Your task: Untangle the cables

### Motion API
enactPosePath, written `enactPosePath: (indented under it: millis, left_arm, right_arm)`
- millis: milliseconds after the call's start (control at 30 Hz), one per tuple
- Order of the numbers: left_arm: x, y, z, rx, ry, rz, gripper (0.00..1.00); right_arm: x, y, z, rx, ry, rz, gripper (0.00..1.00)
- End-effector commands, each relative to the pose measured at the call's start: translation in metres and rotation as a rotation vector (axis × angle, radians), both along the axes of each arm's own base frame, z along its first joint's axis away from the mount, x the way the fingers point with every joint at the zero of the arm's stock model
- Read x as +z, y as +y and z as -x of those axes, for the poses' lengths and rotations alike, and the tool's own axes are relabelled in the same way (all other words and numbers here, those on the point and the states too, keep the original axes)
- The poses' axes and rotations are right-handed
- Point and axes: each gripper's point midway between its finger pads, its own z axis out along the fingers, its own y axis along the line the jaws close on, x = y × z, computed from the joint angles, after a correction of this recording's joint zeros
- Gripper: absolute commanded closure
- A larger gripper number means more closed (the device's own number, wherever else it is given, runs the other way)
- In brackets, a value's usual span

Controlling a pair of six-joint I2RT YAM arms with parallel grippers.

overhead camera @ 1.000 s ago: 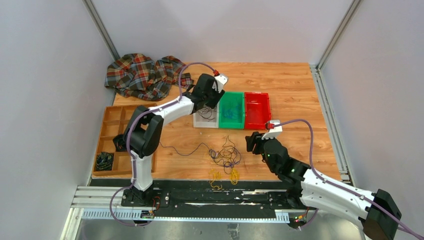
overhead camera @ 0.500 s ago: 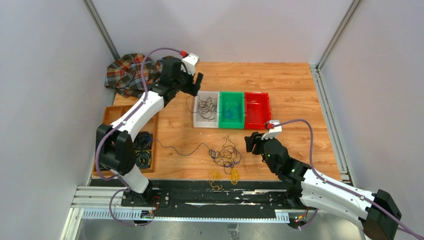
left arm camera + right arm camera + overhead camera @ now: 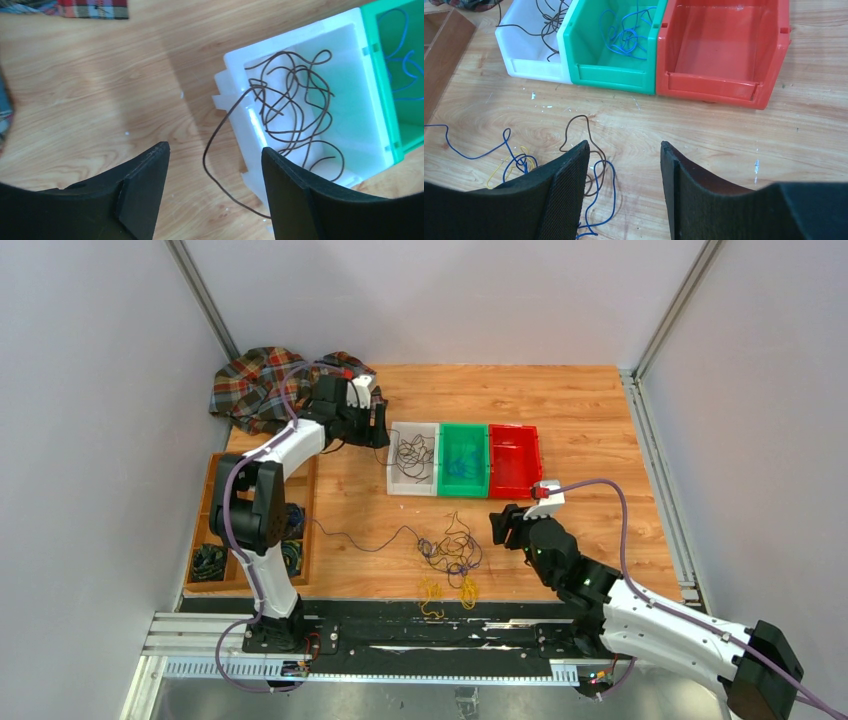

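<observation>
Pulled back from above the white bin (image 3: 300,39), where it stood a second ago, the left gripper (image 3: 214,150) now sits low over the table (image 3: 580,400) just left of that bin, close to the plaid cloth (image 3: 265,390). Its fingers are spread and grasp nothing. The left arm has folded in toward the wooden tray (image 3: 225,475) over the same second.

A dark brown cable (image 3: 295,100) lies coiled inside the white bin, with one loop spilling over the bin's wall onto the wood in front of the parted fingers; half a second ago the gripper was raised above this spot. Blue cables (image 3: 626,35) rest in the green bin (image 3: 614,77) next door, and the red bin (image 3: 709,85) stands beside that.

Nearer the arm bases, the right gripper (image 3: 624,147) has not shifted. It hovers released, holding nothing, just right of the tangle of cables (image 3: 452,558), a knot of brown, blue and yellow strands lying as before on the table, one long strand trailing left toward the tray.
</observation>
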Motion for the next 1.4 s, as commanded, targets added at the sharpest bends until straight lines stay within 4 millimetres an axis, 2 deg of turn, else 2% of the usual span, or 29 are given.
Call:
enactPosePath:
  millis: [0,67,133,267,333,533,700,800,867,1000,1133,1367]
  left_arm:
    - [0.003,-0.013,-0.002,-0.022,-0.010,0.111,0.29]
    - [-0.002,-0.015,-0.002,-0.019,0.002,0.127,0.33]
    - [-0.003,-0.017,-0.001,-0.019,0.016,0.147,0.43]
    - [0.009,-0.019,-0.003,-0.014,-0.016,0.160,0.72]
    - [0.018,-0.016,-0.005,-0.003,-0.052,0.141,0.82]
    - [0.035,-0.022,-0.001,-0.033,-0.119,0.074,0.95]
    - [0.054,-0.045,0.009,-0.079,-0.176,0.043,0.99]
    - [0.059,-0.064,0.017,-0.109,-0.199,0.027,0.99]
    - [0.053,-0.072,0.019,-0.128,-0.209,-0.012,0.99]
    - [0.027,-0.084,0.016,-0.145,-0.216,-0.127,0.99]
    - [0.008,-0.085,0.001,-0.128,-0.288,-0.277,0.99]
    - [-0.013,-0.104,-0.017,-0.195,-0.354,-0.406,0.99]
  right_arm:
    - [-0.004,-0.005,-0.001,-0.010,-0.006,0.007,0.46]
    - [-0.005,-0.005,-0.001,-0.011,-0.006,0.008,0.46]
    - [-0.006,-0.006,-0.001,-0.014,-0.005,0.008,0.45]
    - [-0.003,-0.007,-0.002,-0.015,-0.012,0.015,0.45]
    - [-0.004,-0.007,-0.002,-0.016,-0.013,0.015,0.45]
    - [-0.005,-0.005,-0.002,-0.013,-0.008,0.004,0.45]
    - [-0.006,-0.004,-0.002,-0.011,-0.005,0.003,0.45]
    - [-0.006,-0.005,-0.002,-0.010,-0.004,0.005,0.45]
    - [-0.007,-0.005,-0.001,-0.012,-0.003,0.003,0.45]
    - [-0.008,-0.006,0.000,-0.014,-0.002,0.000,0.45]
    - [-0.010,-0.008,0.001,-0.015,0.001,-0.001,0.45]
    - [-0.009,-0.008,0.000,-0.018,0.001,-0.003,0.45]
